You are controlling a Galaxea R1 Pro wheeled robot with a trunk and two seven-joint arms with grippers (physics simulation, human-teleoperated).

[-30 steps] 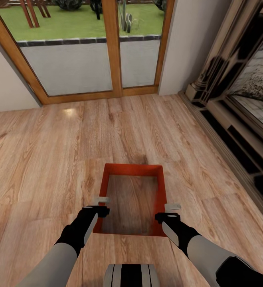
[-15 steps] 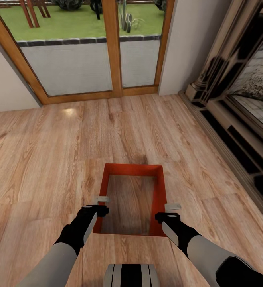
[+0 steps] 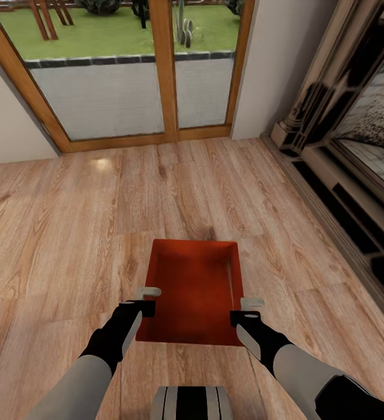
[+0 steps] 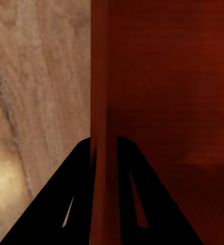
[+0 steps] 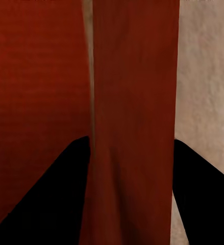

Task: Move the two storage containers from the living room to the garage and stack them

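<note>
Head view bright and even, daylight coming in through the garden doors; small pale glare spot on the wood floor near them. Faint soft shadow on the floor just beyond the red-orange container. Render slightly soft, wide-angle lean at the edges, door frame and fireplace slanting. Both wrist views dimmer, very close, blurred; fingers read as flat black silhouettes, container wall smeared with no texture detail.
</note>
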